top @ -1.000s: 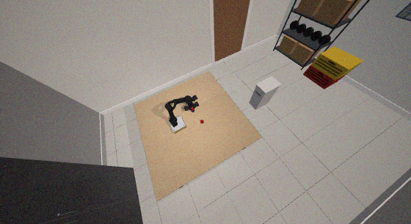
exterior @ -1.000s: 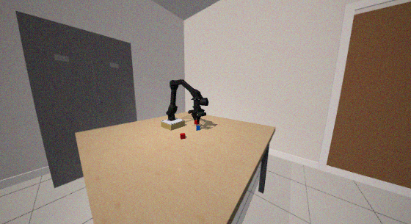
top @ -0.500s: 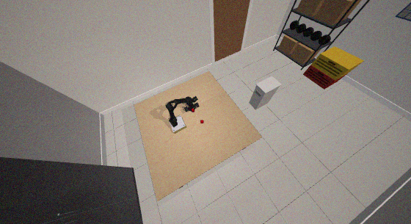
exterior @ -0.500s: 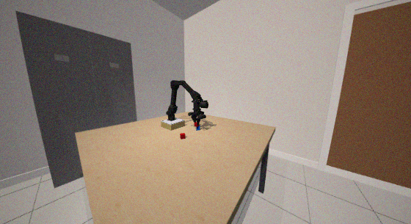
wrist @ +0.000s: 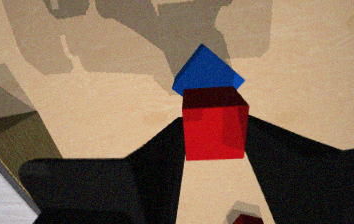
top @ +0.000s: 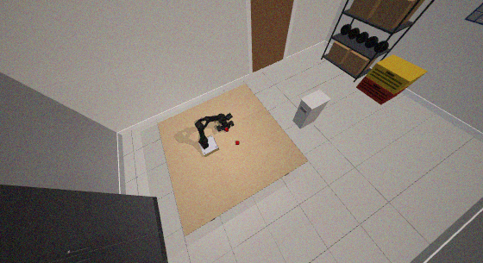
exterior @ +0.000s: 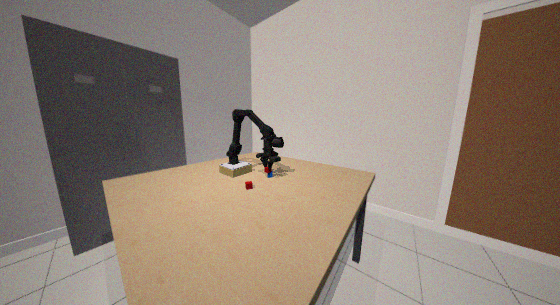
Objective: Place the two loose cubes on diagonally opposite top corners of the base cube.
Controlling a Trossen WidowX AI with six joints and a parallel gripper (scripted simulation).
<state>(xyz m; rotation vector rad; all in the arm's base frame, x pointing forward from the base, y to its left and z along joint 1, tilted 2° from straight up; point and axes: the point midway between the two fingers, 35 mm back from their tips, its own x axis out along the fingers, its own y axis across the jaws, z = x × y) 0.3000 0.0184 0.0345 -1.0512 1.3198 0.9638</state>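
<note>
From here the pincer (top: 226, 128) (exterior: 268, 170) (wrist: 211, 122) is clamped on a red cube (top: 227, 129) (exterior: 267, 170) (wrist: 215, 132) near the blue cube (exterior: 269, 174) (wrist: 205, 70); another red cube (top: 237, 142) (exterior: 249, 185) (wrist: 248, 219) sits apart on the table (top: 241, 180) (exterior: 215, 229) (wrist: 103, 110)

A tan wooden table (top: 233, 180) (exterior: 215, 229) (wrist: 298, 60) carries a blue cube (exterior: 270, 174) (wrist: 204, 70), a loose red cube (top: 237, 142) (exterior: 249, 185) (wrist: 248, 219) and a pale-topped block (top: 210, 148) (exterior: 235, 169) (wrist: 3, 185) under the robot arm. The three stand apart from one another, the loose red cube nearer the exterior view's camera.
</note>
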